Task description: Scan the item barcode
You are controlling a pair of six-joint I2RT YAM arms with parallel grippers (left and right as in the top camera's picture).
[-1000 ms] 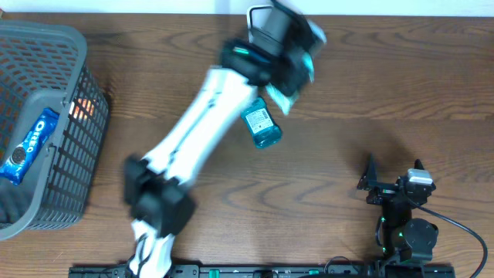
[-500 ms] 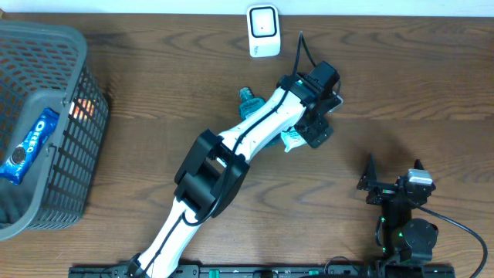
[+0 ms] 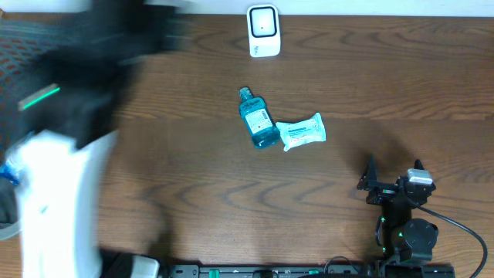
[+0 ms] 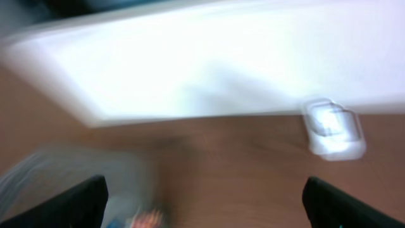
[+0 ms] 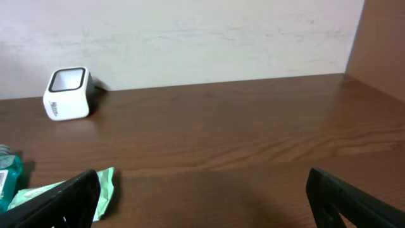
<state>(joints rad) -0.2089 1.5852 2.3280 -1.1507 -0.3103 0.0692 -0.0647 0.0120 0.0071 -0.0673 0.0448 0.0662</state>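
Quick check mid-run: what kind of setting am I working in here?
Most likely a mock shop checkout set up on a wooden table: a white barcode scanner stands at the far edge, and loose retail goods, a blue mouthwash bottle and a wipes packet, lie mid-table.

Brown wooden table [image 3: 193, 177], plain white wall [image 5: 221, 38] behind

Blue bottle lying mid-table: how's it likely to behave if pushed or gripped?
The blue bottle lies on its side, so a sideways nudge may roll it. Its plastic looks rigid and smooth, probably somewhat slippery. It appears to touch the wipes packet, so a push would likely shift that too.
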